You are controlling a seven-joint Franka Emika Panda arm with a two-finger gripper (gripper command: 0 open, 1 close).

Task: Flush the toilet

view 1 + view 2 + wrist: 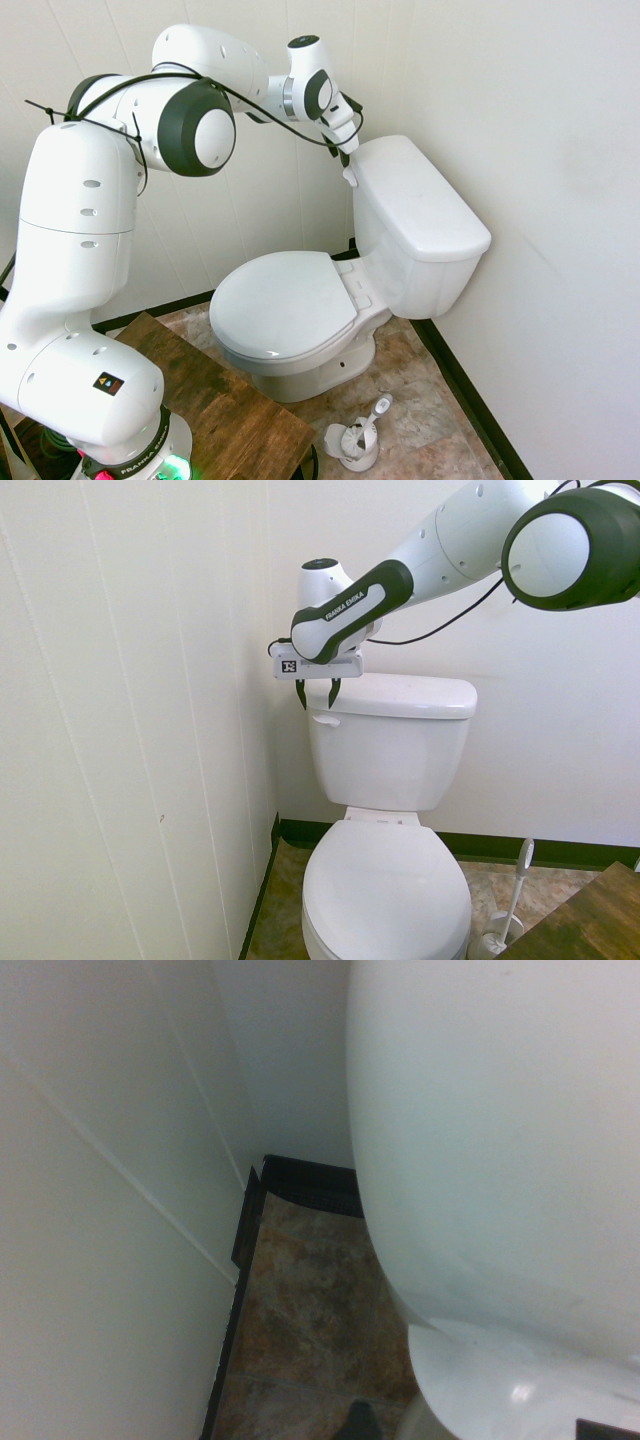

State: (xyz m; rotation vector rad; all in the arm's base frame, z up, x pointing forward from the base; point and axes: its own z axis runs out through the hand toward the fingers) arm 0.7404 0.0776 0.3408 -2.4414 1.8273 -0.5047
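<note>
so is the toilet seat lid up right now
No, the seat lid lies flat and closed over the bowl of the toilet, as the first exterior view shows plainly.
</note>
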